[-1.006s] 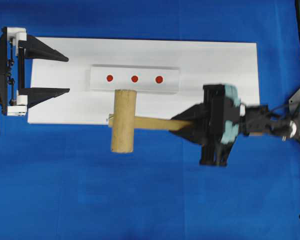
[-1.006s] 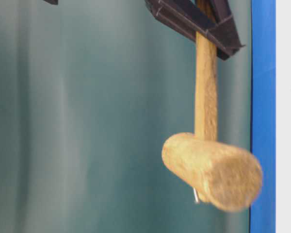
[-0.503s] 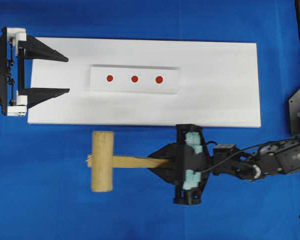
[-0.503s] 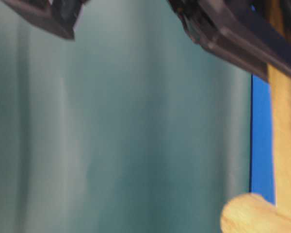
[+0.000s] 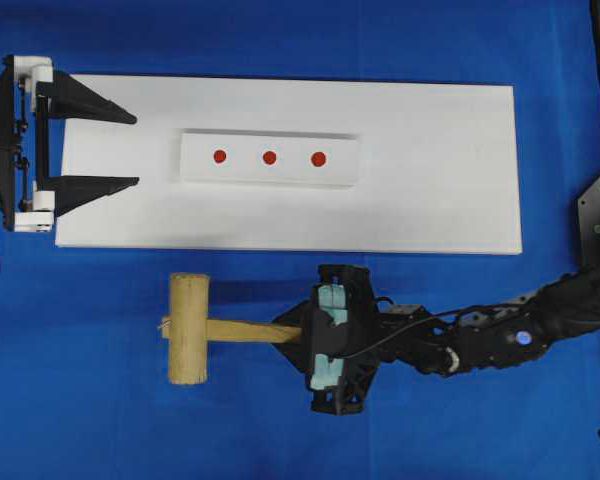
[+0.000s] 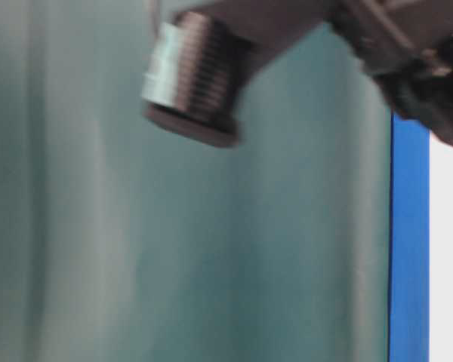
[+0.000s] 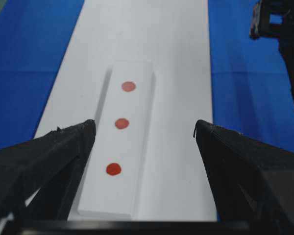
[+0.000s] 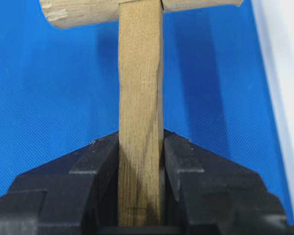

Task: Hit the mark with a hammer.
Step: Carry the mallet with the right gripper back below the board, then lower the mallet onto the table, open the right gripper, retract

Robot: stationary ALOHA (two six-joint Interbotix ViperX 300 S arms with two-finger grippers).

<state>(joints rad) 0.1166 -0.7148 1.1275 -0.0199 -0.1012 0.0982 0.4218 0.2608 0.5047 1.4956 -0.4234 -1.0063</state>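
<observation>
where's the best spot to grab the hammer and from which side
Take the hammer by its slim handle, near the free end, coming from the side away from the head. The handle is narrow enough for the jaws to close across it, whereas the thick round head looks too wide. The right gripper is shut on it there, the head pointing away over the blue cloth.

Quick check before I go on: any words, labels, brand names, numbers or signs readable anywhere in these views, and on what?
No readable text in any view.
white block: three plain red dots, no letters or numbers.
hammer: bare wood, no stamp or label visible.
white board, blue cloth: unmarked.
left claw, right claw: no legible branding.
Table-level view: too blurred to read anything.
</observation>
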